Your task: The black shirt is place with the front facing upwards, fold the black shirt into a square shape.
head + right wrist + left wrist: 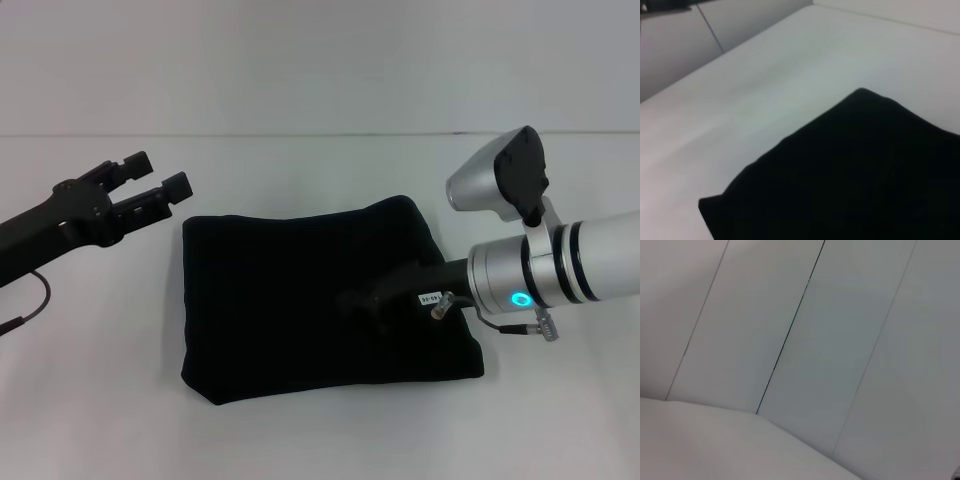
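Already the black shirt [310, 300] is lying as a compact, roughly square bundle at the centre of the white tabletop [300, 160], no lettering showing. The right claw [365, 300] is reaching in from 3 o'clock and sitting over the bundle's middle; black against black, whether it is wide or narrow cannot be told. The left claw [150, 185] is hanging at 10 o'clock, just off the shirt's far-left corner, its fingers spread apart and holding nothing. Judging by the shape, the folding looks essentially done; only smoothing the slightly uneven edges and withdrawing the arms seem left.
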